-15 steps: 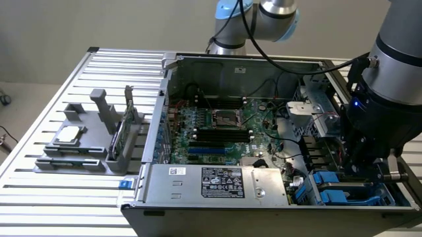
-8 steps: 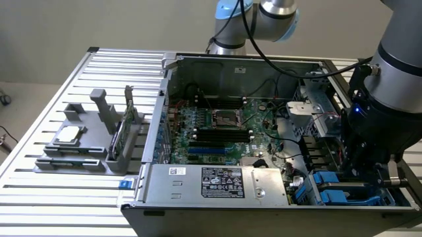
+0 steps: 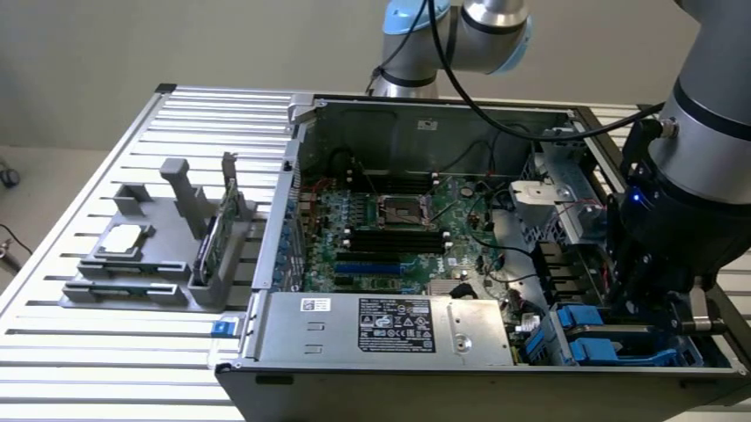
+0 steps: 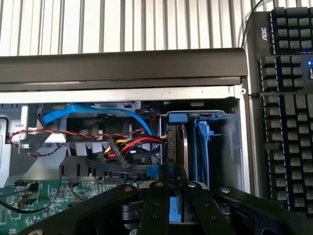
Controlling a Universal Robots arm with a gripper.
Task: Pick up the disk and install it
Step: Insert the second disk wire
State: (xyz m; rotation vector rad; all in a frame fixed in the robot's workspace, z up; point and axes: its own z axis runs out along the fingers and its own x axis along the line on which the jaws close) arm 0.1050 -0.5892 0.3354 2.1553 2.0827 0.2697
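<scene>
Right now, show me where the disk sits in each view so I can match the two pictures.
Exterior view: the disk stands in the drive bay at the case's near corner, on the exterior view's right, below the gripper.
Wrist view: the disk stands on edge in its blue frame, just beyond the fingers, which are closed on it.
Shared landmark: the motherboard.

Hidden and cut off
The disk (image 4: 177, 147) stands edge-on in its bay, label unseen; the keyboard (image 4: 286, 107) runs past the edge; the arm covers part of the bay in the exterior view.
</scene>
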